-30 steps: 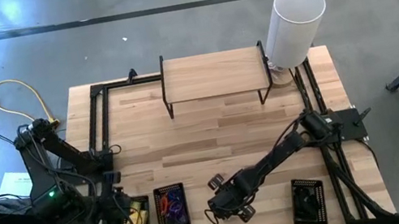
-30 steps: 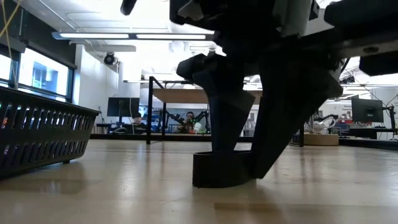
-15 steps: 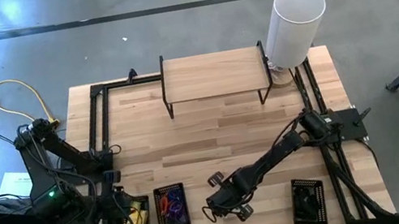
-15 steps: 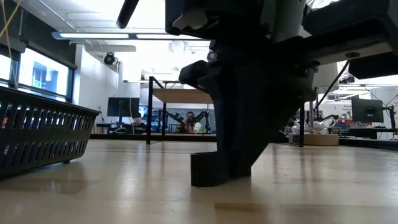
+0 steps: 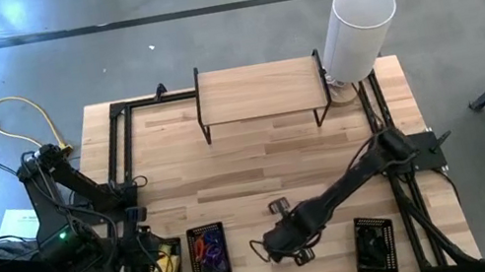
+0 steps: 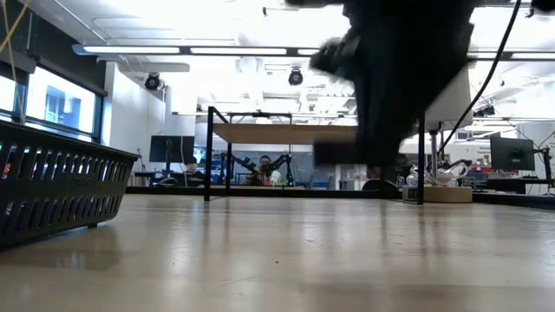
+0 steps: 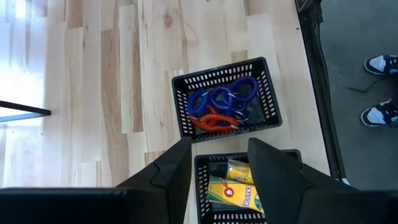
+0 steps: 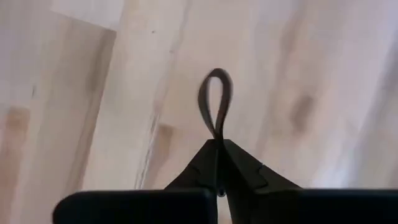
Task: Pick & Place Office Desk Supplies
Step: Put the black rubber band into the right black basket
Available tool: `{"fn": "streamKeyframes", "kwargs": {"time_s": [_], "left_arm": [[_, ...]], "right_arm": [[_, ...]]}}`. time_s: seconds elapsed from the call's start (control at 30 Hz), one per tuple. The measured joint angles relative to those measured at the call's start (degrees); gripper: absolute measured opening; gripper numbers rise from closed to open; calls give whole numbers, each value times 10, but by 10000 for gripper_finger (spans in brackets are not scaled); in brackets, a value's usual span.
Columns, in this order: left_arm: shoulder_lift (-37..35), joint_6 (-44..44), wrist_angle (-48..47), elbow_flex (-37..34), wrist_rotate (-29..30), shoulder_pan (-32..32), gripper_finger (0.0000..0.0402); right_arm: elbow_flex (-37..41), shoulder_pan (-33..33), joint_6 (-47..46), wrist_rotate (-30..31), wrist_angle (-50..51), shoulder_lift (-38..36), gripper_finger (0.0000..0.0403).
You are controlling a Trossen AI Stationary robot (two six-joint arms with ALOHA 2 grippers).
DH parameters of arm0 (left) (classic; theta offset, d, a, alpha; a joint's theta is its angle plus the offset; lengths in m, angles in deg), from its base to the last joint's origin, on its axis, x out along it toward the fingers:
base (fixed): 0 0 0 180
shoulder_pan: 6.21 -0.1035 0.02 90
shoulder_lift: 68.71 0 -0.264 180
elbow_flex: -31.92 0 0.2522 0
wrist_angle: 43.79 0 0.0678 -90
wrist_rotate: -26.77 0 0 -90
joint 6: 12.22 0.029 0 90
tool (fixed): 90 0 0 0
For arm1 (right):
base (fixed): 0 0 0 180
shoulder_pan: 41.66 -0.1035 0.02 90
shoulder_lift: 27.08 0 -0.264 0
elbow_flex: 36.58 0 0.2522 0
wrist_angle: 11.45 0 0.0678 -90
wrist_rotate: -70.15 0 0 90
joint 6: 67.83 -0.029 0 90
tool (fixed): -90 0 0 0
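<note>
A pale wooden table (image 5: 267, 162) stands on grey floor. The right wrist view shows the right gripper (image 8: 217, 152) pinching a thin dark loop (image 8: 215, 99); the left gripper (image 7: 217, 165) hangs half-spread above baskets (image 7: 267, 99).

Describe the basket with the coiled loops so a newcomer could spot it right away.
Start at the wooden table and go to its near edge on the left arm's side. Of the two black mesh baskets there, it is the inner basket, filled with blue, purple and orange coiled loops, not yellow crayon boxes.
</note>
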Motion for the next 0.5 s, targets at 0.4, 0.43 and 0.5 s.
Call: {"fn": "streamKeyframes", "kwargs": {"time_s": [0.4,0.43,0.5], "left_arm": [[2,6,8,-7,33,0,149],[2,6,8,-7,33,0,149],[4,7,8,-8,33,0,149]], "right_arm": [[0,-48,-301,96,117,-148,4],[0,-49,-336,94,132,-157,4],[0,-55,-413,74,165,-172,4]]}}
